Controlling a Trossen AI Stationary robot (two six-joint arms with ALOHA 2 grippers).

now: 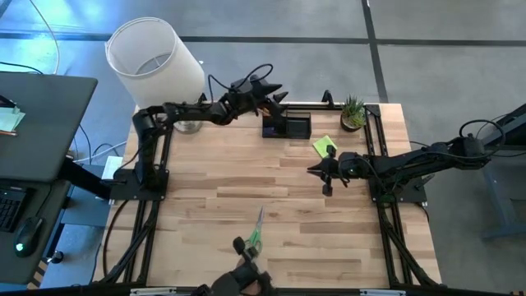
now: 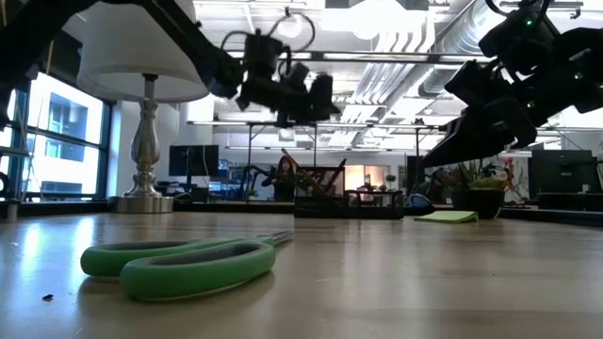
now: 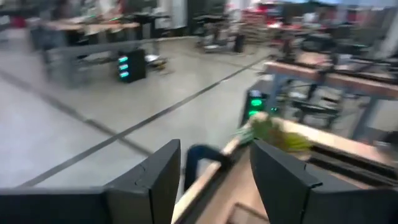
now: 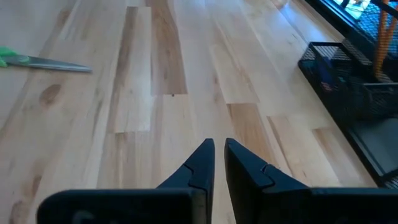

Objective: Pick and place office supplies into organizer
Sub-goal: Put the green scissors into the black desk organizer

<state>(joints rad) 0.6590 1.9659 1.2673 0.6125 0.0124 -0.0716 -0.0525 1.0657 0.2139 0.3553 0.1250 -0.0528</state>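
At the near edge of the table [image 1: 214,197], well apart from everything else, lie the green-handled scissors [image 1: 255,232] — blades closed, tips aimed toward the far side, handle loops nearest the low camera. The organizer [image 1: 287,123] stands at the far edge, with orange pencils [image 4: 380,34] already upright in it, and the lime-green sticky-note pad [image 1: 324,145] rests just beside it.

The left gripper [image 1: 271,93] hangs above the organizer's left end, fingers spread with nothing visible between them. The right gripper [image 4: 217,163] hovers over bare wood near the pad, its fingers drawn almost together and empty.

The scissors look stiff and light, but flat against the wood and likely slick along the steel. The best hold is probably across the blades close to the pivot, or across the plastic handle where the fingers would bite better; a grip near the tips would let them swing. The pad is soft-edged and thin — pinching it across opposite sides seems safest.
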